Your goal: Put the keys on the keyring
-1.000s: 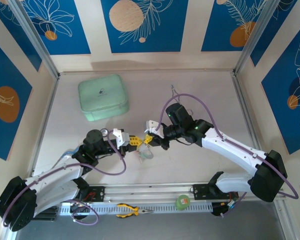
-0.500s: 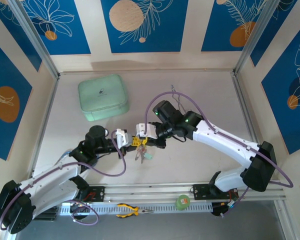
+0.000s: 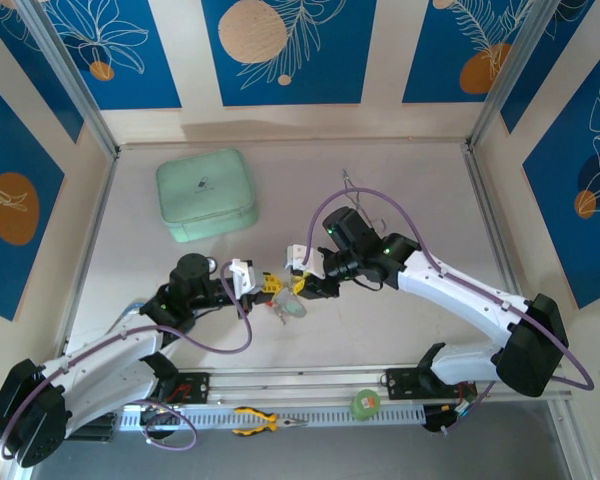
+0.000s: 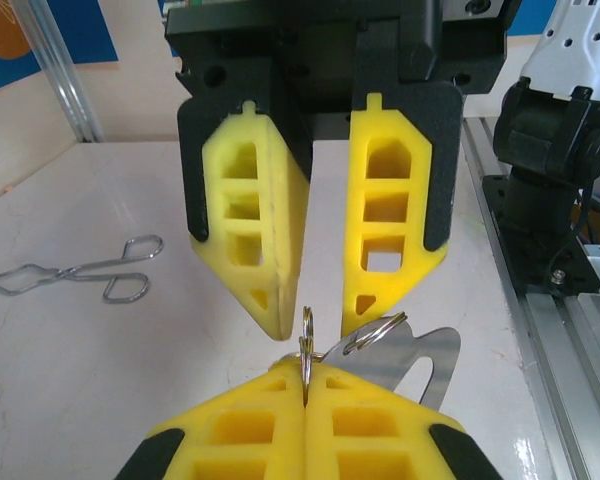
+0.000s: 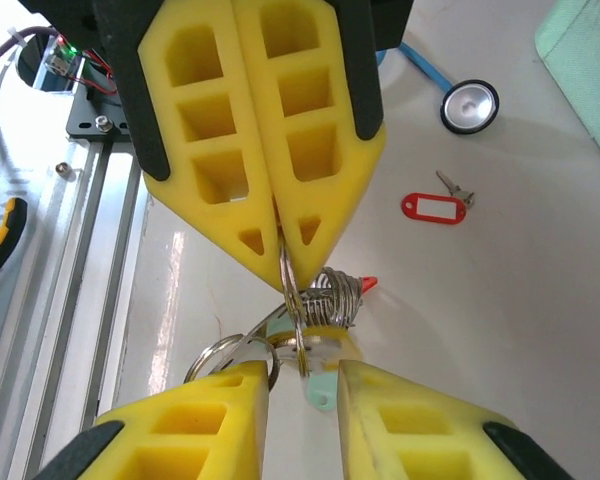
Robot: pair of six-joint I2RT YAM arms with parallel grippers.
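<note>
From above, the left gripper [image 3: 265,283] and right gripper [image 3: 301,285] are seen tip to tip at mid-table, with the keys [image 3: 288,308] bunched just beneath them; one green case [image 3: 207,195] is set far left, one pair of pliers [image 3: 265,421] on the near rail

In the left wrist view, the left fingers [image 4: 370,425] are pressed together on the keyring [image 4: 306,340], seen edge-on, and the two right fingers [image 4: 390,220] are held apart; one pair of tongs [image 4: 75,275] is seen on the table

In the right wrist view, the keyring's end is flanked by the parted right fingers, contact not discernible; one red-tagged key [image 5: 433,207] and one blue stethoscope [image 5: 470,105] are seen well apart from the bunch
</note>
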